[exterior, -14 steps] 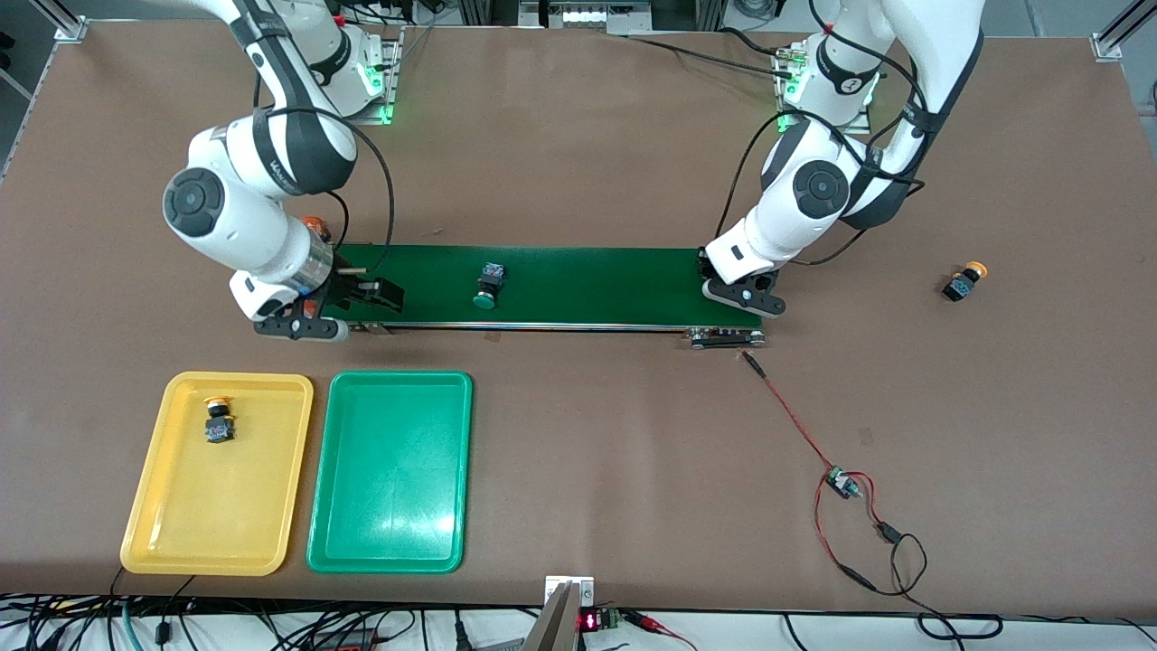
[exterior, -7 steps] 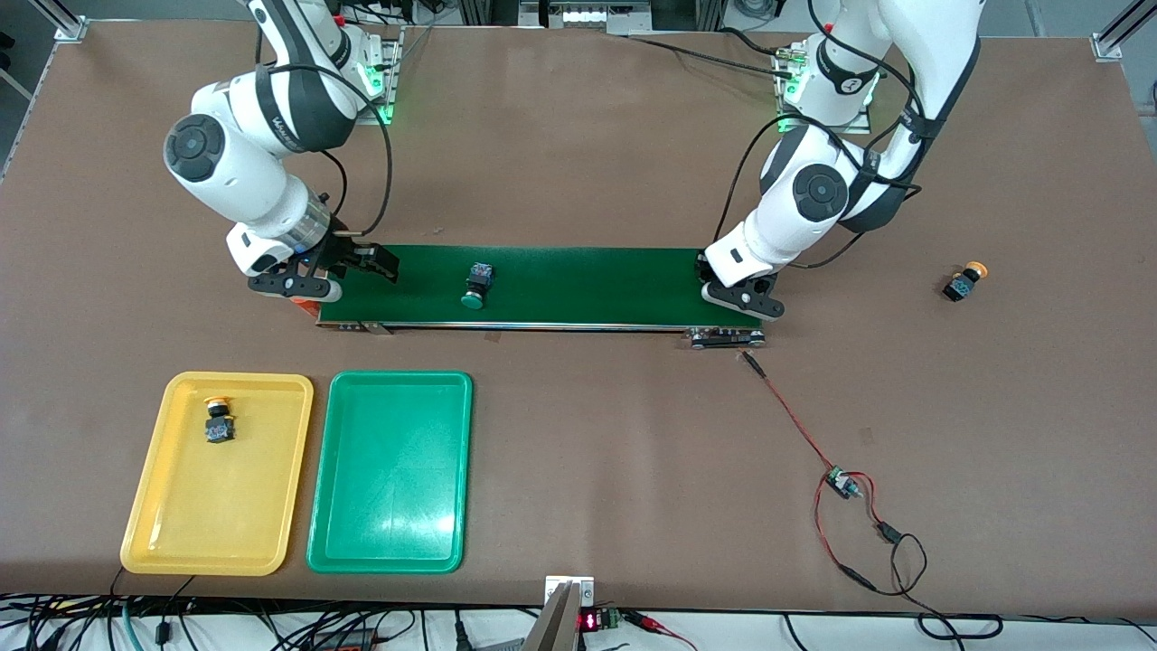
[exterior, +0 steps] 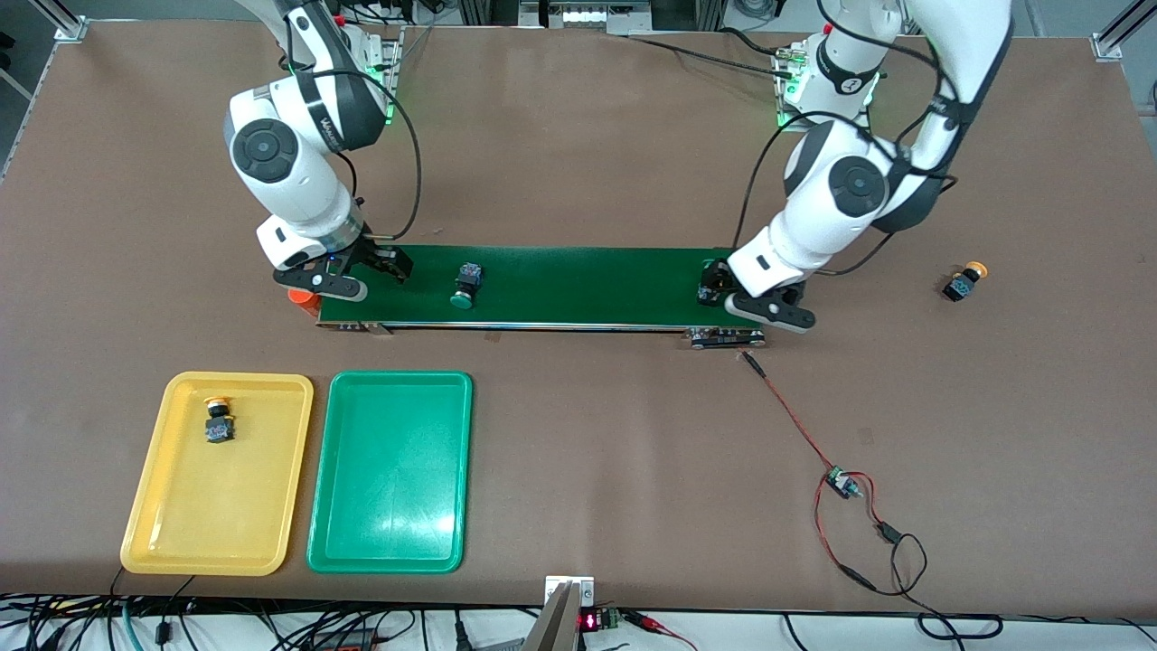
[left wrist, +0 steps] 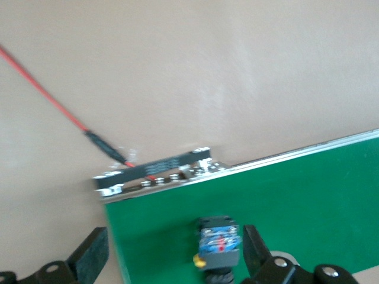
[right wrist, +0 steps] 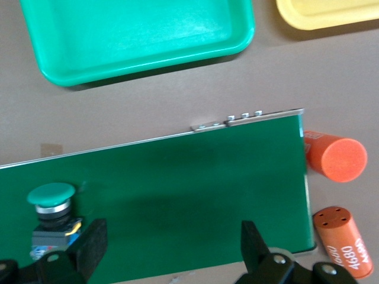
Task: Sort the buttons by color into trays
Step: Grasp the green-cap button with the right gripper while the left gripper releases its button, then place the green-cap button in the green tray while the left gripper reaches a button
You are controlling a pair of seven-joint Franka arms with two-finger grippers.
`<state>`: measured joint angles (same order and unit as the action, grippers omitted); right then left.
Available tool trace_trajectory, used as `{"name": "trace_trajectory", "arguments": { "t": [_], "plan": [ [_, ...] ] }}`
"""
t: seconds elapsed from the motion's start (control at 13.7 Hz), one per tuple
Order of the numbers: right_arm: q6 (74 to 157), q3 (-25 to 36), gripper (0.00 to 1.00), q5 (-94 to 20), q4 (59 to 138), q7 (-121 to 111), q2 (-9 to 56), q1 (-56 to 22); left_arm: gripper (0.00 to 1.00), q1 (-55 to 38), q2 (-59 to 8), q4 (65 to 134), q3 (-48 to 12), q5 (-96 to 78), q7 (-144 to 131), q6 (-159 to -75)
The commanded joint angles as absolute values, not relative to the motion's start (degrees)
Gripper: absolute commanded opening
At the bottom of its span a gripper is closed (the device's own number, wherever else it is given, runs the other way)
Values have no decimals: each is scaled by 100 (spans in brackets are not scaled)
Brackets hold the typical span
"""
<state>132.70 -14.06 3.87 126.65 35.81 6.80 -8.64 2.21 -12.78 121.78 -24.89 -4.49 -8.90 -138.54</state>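
Your left gripper (left wrist: 172, 260) stands with jaws apart around a black-bodied button (left wrist: 218, 241) on the long dark-green conveyor belt (exterior: 578, 285). Your right gripper (right wrist: 172, 248), jaws apart, hovers beside a green-capped button (right wrist: 52, 207). An orange cylinder (right wrist: 343, 239) reads "4680".

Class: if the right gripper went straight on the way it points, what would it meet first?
Probably the bare belt: the open right gripper points down at it. The green button lies just beside one finger, so a graze there cannot be ruled out.
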Motion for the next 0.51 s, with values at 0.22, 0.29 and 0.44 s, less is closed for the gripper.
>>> {"name": "trace_trajectory", "arguments": {
  "t": [0.22, 0.29, 0.44],
  "plan": [
    [13201, -1389, 100, 510, 11980, 4086, 1388, -1213, 100, 1685, -896, 11909, -2558, -501, -870, -12588],
    [13201, -1389, 100, 527, 11919, 4226, 1467, -1265, 100, 1896, -896, 11918, -2558, -501, -888, -12264],
    [13245, -1380, 100, 641, 11874, 4359, 1616, -1379, 100, 2256, -914, 11909, -2540, -335, -835, -11840]
  ]
}}
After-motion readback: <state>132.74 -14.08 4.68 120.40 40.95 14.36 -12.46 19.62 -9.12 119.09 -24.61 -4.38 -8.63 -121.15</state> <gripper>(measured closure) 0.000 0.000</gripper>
